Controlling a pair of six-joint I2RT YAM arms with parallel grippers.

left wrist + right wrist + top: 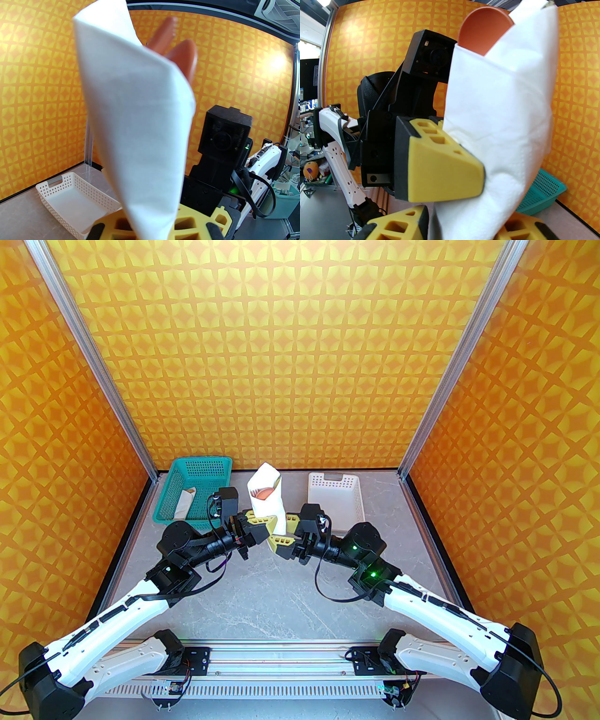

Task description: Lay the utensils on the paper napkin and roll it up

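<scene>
A: Paper napkin (266,500), handling?
B: Thin, soft, easily torn, judged light. It is held upright as a loose cone off the table (262,596), over the middle of the far edge. It is best taken low, where the wrap is tightest.
A: Utensils (185,58) inside?
B: Stiff and smooth. A slip out of the bottom is judged likely if the pinch is loosened.
A: Grippers?
B: Left gripper (152,229) is pressed together on the napkin's lower part. Right gripper (464,229) is set with a finger on either side of the tail end; a pinch cannot be told.
A: Counts?
B: Two baskets: teal basket (197,488) at the far left corner, white basket (335,498) at the far edge, right of middle. One napkin. One paper tube (185,505) in the teal basket. One spoon (482,30) is seen at the cone's top, with one blurred orange piece, taken for the fork (165,30). No knife is made out.
</scene>
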